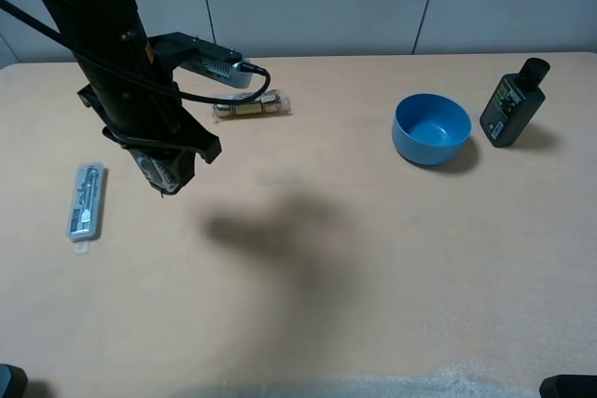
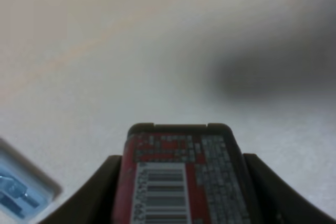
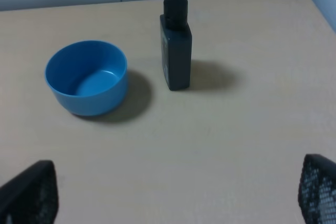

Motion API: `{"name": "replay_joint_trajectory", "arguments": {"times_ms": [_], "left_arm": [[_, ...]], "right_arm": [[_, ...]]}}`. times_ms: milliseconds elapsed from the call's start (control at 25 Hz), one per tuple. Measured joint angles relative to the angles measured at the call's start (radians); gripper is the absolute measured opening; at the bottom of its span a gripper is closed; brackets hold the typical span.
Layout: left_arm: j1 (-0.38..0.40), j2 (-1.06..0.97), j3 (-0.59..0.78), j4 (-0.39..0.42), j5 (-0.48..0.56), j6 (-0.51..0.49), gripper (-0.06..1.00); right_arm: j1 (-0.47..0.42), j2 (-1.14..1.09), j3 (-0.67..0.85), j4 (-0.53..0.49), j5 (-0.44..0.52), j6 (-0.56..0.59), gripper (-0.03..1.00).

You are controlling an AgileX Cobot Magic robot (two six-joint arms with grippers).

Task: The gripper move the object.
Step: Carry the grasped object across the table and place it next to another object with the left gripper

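One black box (image 2: 178,177), its red-and-white barcode label showing, is clamped in the left pincer (image 1: 166,174) above the desk (image 1: 373,305), left of middle. A blister pack (image 1: 86,199) lies nearby toward the left edge; bare desk stretches rightward to the bowl (image 1: 431,128). The right pincer (image 3: 173,203) stands wide apart.

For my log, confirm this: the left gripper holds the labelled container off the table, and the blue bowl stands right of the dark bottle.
Wrong on one point: the exterior high view shows the blue bowl left of the dark bottle. The left gripper does hold the labelled container off the table.
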Motion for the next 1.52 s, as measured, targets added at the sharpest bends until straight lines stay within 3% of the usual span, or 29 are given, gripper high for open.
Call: {"name": "replay_joint_trajectory", "arguments": {"times_ms": [840, 1520], "left_arm": [[0.214, -0.001, 0.221, 0.001, -0.256, 0.0, 0.48], [0.285, 0.073, 0.277, 0.017, -0.435, -0.011, 0.48]], "right_arm": [[0.0, 0.0, 0.0, 0.0, 0.0, 0.0, 0.69], [0.0, 0.0, 0.0, 0.0, 0.0, 0.0, 0.69]]}}
